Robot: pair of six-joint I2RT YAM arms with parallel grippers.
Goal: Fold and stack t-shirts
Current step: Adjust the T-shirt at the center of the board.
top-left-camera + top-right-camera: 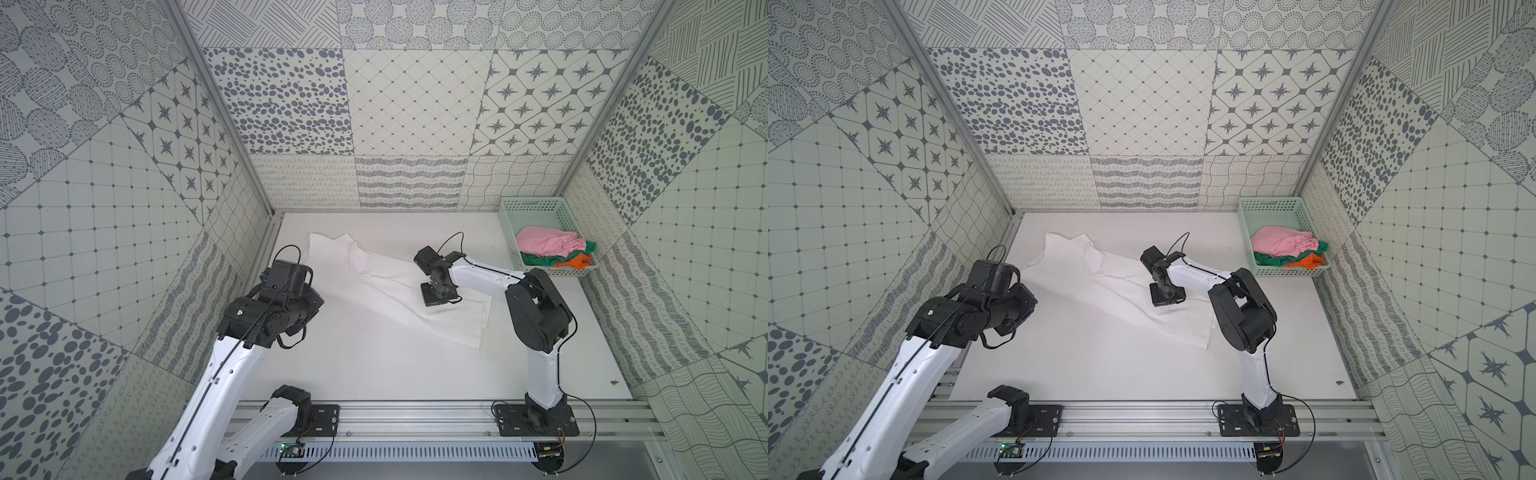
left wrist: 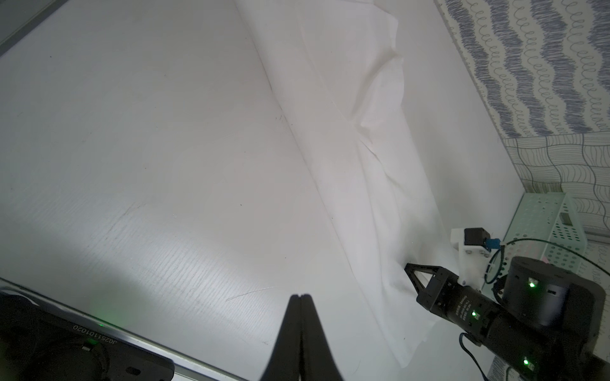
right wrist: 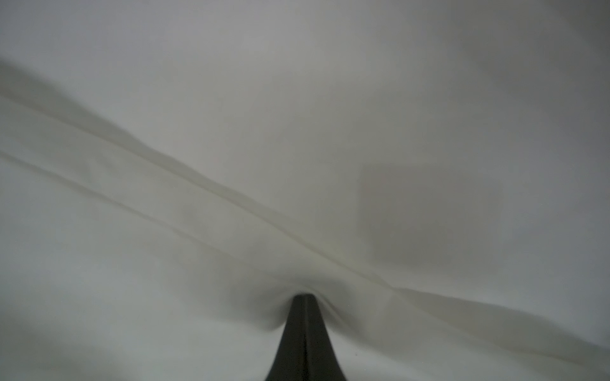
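Note:
A white t-shirt [image 1: 390, 286] [image 1: 1100, 282] lies stretched slantwise across the white table, from the far left toward the near right. My right gripper [image 3: 304, 296] points down onto its middle and is shut, the cloth puckering round its tip. The left wrist view shows that right gripper [image 2: 409, 265] at the shirt [image 2: 363, 165], with a ridge of cloth running up to it. My left gripper [image 2: 300, 295] is shut and empty, hovering over bare table left of the shirt. Pink [image 1: 544, 243], green [image 1: 536, 259] and orange [image 1: 575, 262] t-shirts lie crumpled in the basket.
The mint-green perforated basket [image 1: 511, 208] [image 1: 1266, 203] stands in the far right corner against the patterned walls. Both arm bases sit on the aluminium rail [image 1: 415, 415] along the near edge. Bare table [image 1: 374, 365] lies between the shirt and the rail.

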